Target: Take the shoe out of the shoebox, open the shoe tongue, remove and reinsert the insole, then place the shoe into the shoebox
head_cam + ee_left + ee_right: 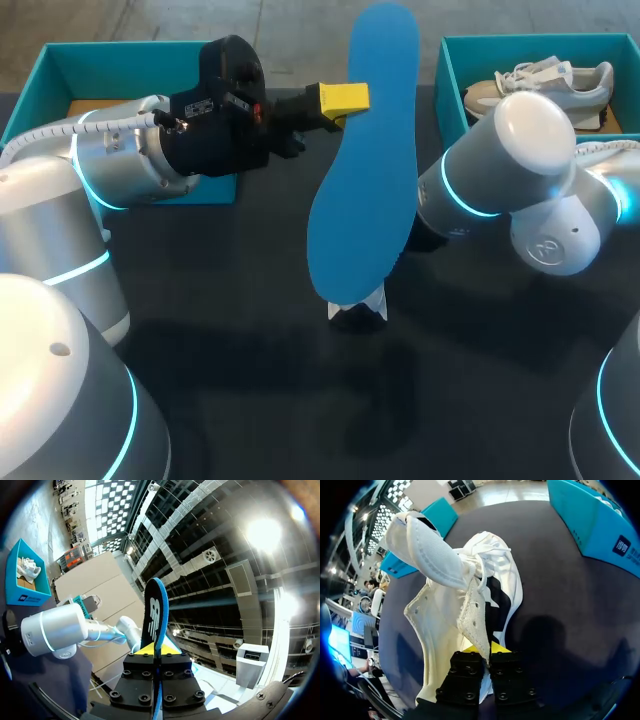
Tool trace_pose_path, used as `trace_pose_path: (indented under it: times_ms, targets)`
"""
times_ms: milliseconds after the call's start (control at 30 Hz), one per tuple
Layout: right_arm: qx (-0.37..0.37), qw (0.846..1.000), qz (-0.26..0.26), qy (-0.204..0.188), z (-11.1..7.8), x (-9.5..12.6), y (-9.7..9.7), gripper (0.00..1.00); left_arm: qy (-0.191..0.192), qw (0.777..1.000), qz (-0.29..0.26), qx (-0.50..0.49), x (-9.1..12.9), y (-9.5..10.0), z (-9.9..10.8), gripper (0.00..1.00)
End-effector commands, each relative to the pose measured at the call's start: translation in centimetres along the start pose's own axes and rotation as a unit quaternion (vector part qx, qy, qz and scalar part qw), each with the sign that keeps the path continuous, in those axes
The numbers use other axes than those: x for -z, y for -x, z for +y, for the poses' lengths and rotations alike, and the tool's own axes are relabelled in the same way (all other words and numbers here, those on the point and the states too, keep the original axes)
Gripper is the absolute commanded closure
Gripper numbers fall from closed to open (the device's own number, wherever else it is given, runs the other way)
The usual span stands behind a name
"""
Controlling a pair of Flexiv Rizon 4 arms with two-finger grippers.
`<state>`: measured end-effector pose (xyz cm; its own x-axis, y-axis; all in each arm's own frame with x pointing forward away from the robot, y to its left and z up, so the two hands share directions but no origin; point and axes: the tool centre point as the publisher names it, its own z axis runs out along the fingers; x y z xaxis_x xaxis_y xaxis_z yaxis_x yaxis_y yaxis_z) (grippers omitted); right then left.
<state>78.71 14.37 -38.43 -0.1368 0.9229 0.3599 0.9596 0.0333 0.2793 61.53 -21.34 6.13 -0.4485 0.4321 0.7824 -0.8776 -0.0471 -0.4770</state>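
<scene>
Blue insole point(365, 150) stands upright over the table's middle, clenched near its 12-o'clock end by the left gripper point(345, 100). It hides nearly all of the white shoe point(465, 595) lying on the dark table point(250, 390). The right gripper point(485, 649), unseen from above, pinches the shoe's collar edge. Teal shoebox point(450, 80) at 2 o'clock holds a second shoe point(545, 85). Another box point(40, 85) at 10 o'clock is half covered by the left arm point(120, 165).

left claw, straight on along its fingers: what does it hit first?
Looks free. The left claw grips only the blue insole; in its wrist view the shoebox lies off to the side, probably below its line.
</scene>
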Motion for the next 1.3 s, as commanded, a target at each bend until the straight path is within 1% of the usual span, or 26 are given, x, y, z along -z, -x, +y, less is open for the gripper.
trace_pose_path:
  times_ms: [33,200,267,333,500,1000,1067,1167,1300]
  targets:
    - [-0.006,1.0,0.008,0.004,-0.6,0.6,0.0,0.0,-0.06,0.998,-0.005,0.0,-0.7,-0.4,0.5,1.0]
    - [-0.008,1.0,0.019,0.005,-0.3,2.4,-0.6,0.0,-0.06,0.998,-0.005,0.0,-0.7,-0.4,0.5,1.0]
    - [-0.007,0.999,0.033,0.01,-0.1,3.3,-1.0,0.0,-0.06,0.998,-0.005,0.0,-0.7,-0.4,0.5,1.0]
    - [-0.002,0.999,0.045,0.015,0.1,4.3,-1.1,0.0,-0.06,0.998,-0.005,0.0,-0.7,-0.4,0.5,1.0]
    - [0.022,0.997,0.065,0.017,1.0,6.1,-1.4,0.0,-0.06,0.998,-0.005,0.0,-0.7,-0.4,0.5,1.0]
    - [0.022,0.997,0.065,0.017,1.0,6.1,-1.4,0.0,-0.06,0.998,-0.005,0.0,-0.7,-0.4,0.5,1.0]
    - [0.008,0.994,0.111,0.025,1.6,6.7,-1.8,0.0,-0.06,0.998,-0.005,0.0,-0.7,-0.4,0.5,1.0]
    - [-0.004,0.986,0.168,0.017,1.7,7.9,-2.2,0.0,-0.06,0.998,-0.005,0.0,-0.7,-0.4,0.5,1.0]
    - [-0.006,0.98,0.199,0.001,1.8,9.8,-2.7,0.0,-0.06,0.998,-0.005,0.0,-0.7,-0.4,0.5,1.0]
